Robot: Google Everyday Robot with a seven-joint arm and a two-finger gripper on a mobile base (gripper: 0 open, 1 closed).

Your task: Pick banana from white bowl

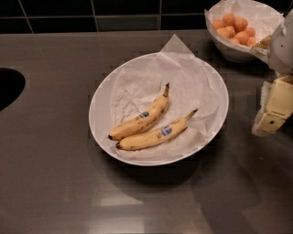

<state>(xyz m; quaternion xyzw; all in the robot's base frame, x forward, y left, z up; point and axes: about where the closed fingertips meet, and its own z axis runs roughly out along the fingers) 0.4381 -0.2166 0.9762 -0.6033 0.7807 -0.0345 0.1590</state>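
The banana [143, 117] is the shorter, plumper one, yellow with brown speckles, a dark stem tip and a small blue sticker. It lies in the middle of the wide white bowl [98, 105], on crumpled white paper. A longer, slimmer banana [158, 134] with a blue sticker lies just in front of it, close alongside. My gripper [270, 119] hangs at the right edge of the view, to the right of the bowl's rim and apart from both bananas. It holds nothing that I can see.
A smaller white bowl [229, 51] of small orange fruits stands at the back right, close behind my gripper. A dark sink opening [9, 87] is at the left edge. A dark tiled wall [91, 13] runs along the back of the grey counter [55, 183].
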